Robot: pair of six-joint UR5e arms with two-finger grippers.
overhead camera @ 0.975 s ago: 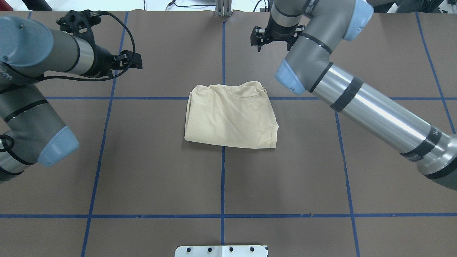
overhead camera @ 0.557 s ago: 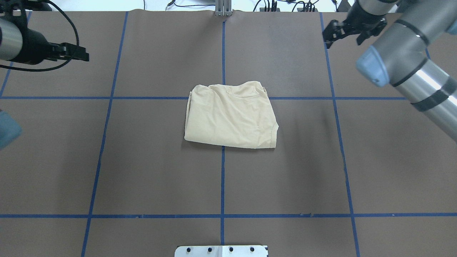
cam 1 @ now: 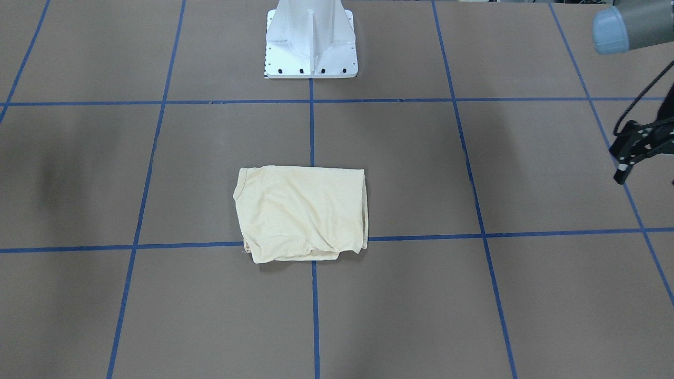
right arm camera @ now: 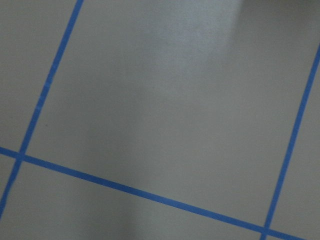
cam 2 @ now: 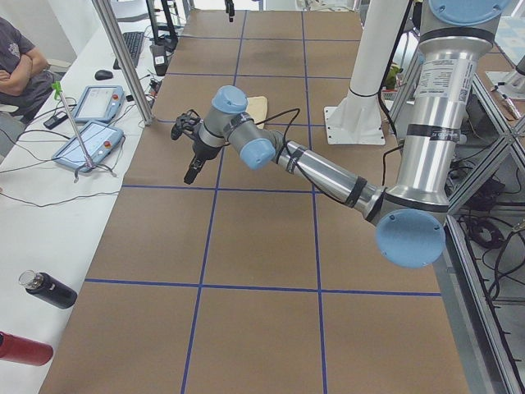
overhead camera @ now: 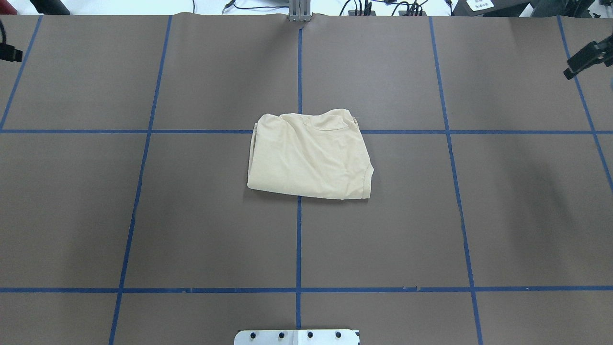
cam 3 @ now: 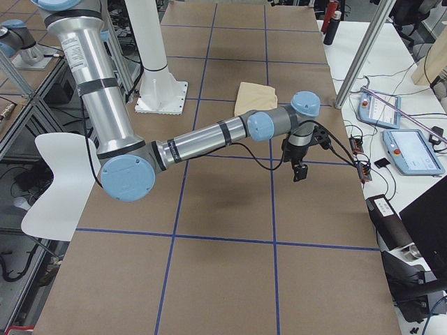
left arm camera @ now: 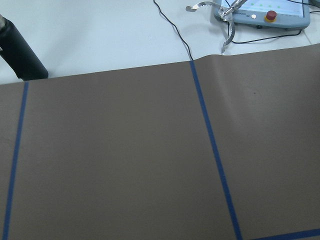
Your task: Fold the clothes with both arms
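At the middle of the bench (overhead camera: 191, 215) lies the cream-yellow T-shirt (overhead camera: 309, 158), folded into a rough rectangle with its print hidden. It straddles the centre blue tape line (overhead camera: 299, 249), and its edge farther from the robot covers a cross line. Off at the bench's left end the left hand (cam 1: 624, 168) hangs above the surface, well apart from the shirt; the right hand (overhead camera: 574, 67) hangs at the opposite end. Whether either hand is wide or narrow I cannot tell — too little of the fingers shows.

The left arm (cam 2: 324, 174) and right arm (cam 3: 202, 143) are grey-silver tubes with light blue joint caps (cam 2: 410, 238), black bands (cam 2: 354, 190) and thin black cables (cam 1: 648, 88).
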